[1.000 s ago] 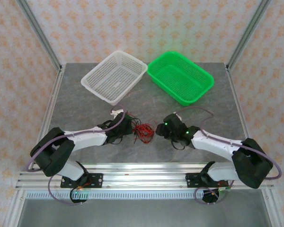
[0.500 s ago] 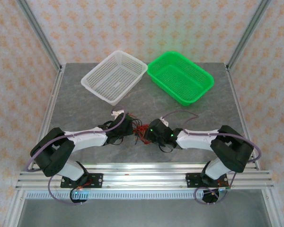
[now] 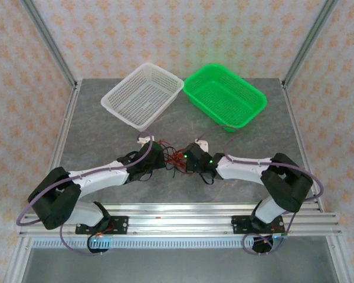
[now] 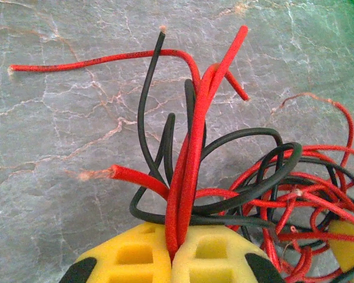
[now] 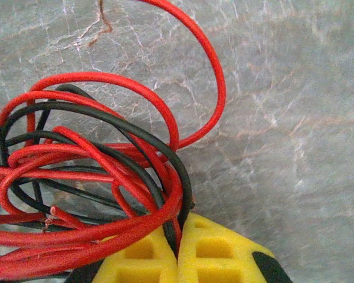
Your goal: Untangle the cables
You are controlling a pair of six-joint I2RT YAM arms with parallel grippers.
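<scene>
The cables (image 3: 174, 159) are a tangle of thin red and black wires on the grey table, between the two grippers. My left gripper (image 3: 160, 158) sits at the tangle's left side and is shut. In the left wrist view its yellow pads (image 4: 135, 256) pinch two red strands of the cables (image 4: 192, 147), at the left gripper (image 4: 176, 250). My right gripper (image 3: 190, 160) is at the tangle's right side. In the right wrist view the right gripper (image 5: 177, 242) is shut on red and black strands of the cables (image 5: 106, 165).
A white mesh basket (image 3: 121, 115) stands at the back of the table, left of centre. A green basket (image 3: 206, 112) stands beside it to the right. Aluminium frame posts (image 3: 47, 44) rise at the table's back corners.
My right arm has reached left to the tangle and its gripper has gone from open to shut on strands. The left gripper stays shut on the cables and has shifted slightly.
</scene>
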